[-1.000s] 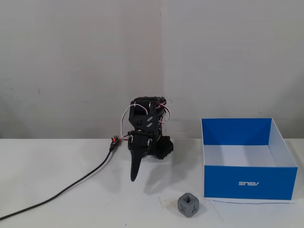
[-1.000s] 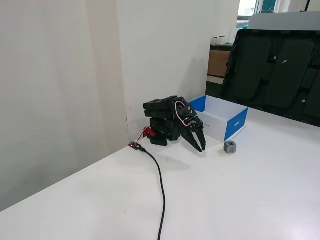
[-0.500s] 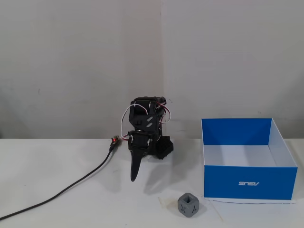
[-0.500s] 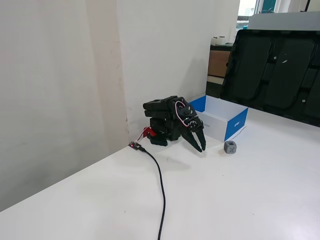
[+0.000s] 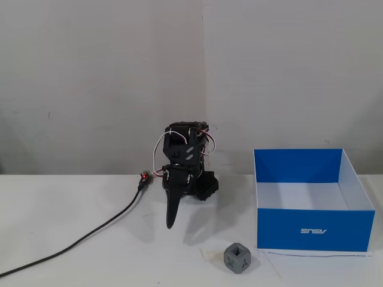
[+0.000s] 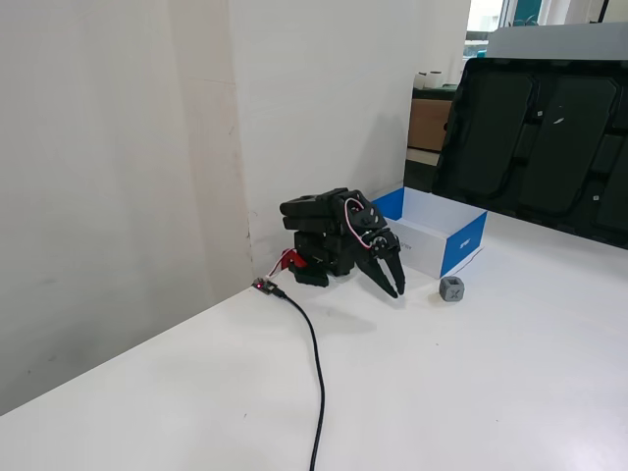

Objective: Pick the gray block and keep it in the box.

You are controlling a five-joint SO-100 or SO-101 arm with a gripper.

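Arm: folded low at the wall, apparently parked, end effector (image 6: 394, 285) pointing down at the counter (image 6: 471, 392).
End effector: nothing held; fingers look closed or nearly so.
Gray block (image 5: 237, 258): on the counter, just outside the box's front corner.
Box (image 5: 315, 229): open-topped, empty, ready to receive it.

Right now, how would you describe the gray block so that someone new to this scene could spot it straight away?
Start at the box, the bright blue cardboard one with a white inside on the white table. In a fixed view, look just past its lower left corner, toward the camera: the gray block sits there alone, apart from the box. It is a small dark cube with cut-off corners and X marks, far smaller than anything else nearby.
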